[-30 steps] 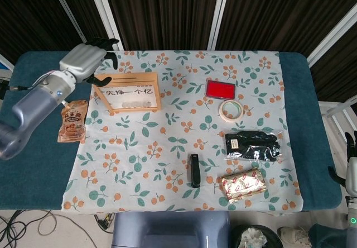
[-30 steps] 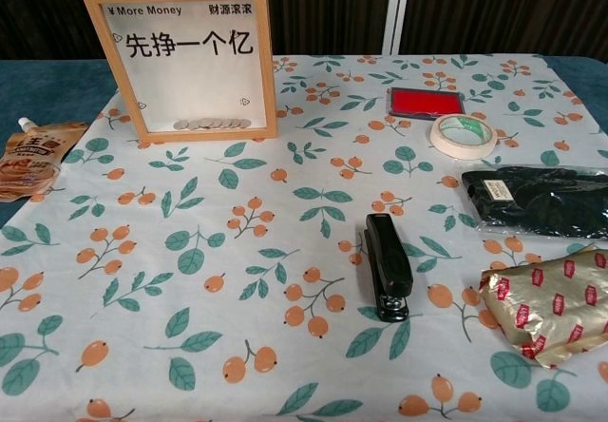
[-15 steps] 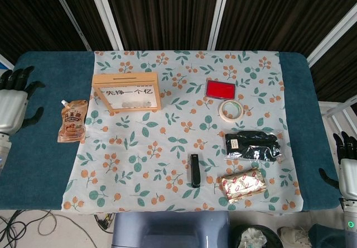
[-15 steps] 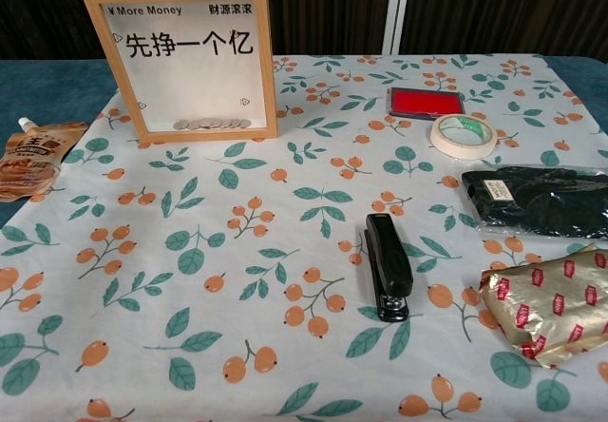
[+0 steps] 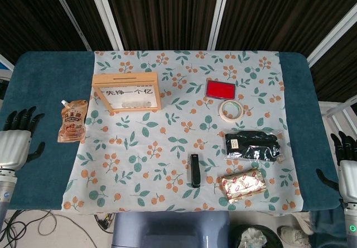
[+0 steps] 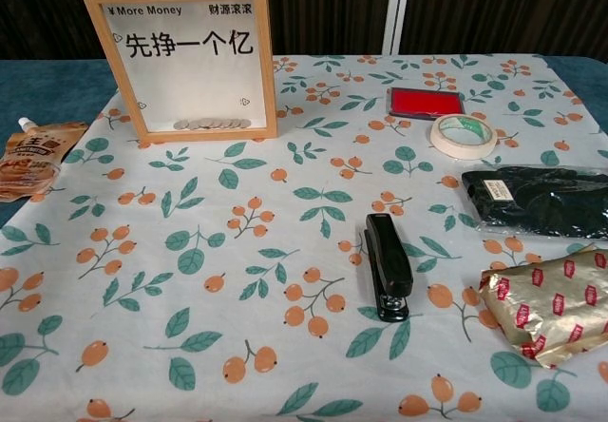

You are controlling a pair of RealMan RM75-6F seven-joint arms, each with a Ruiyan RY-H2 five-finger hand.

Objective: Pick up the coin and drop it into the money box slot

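Stapler (image 6: 387,265), tape roll (image 6: 463,135), red pad (image 6: 425,101) — snack pouch (image 6: 30,159) apart.

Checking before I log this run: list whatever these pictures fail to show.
- Money box slot: chest view shows only the front; head view too small.
- Coins behind the glass overlap; count unclear.
- Left hand and right hand: cut by head view edges, absent from chest view.

Both views are evenly and brightly lit from overhead, and only short, soft shadows are cast beside the wooden-framed money box (image 6: 180,58) and the black stapler (image 6: 387,266). Faint glare is seen on the crinkled gold foil packet (image 6: 546,305). The chest view is sharp throughout; the dark slatted backdrop (image 5: 167,13) is left underexposed.
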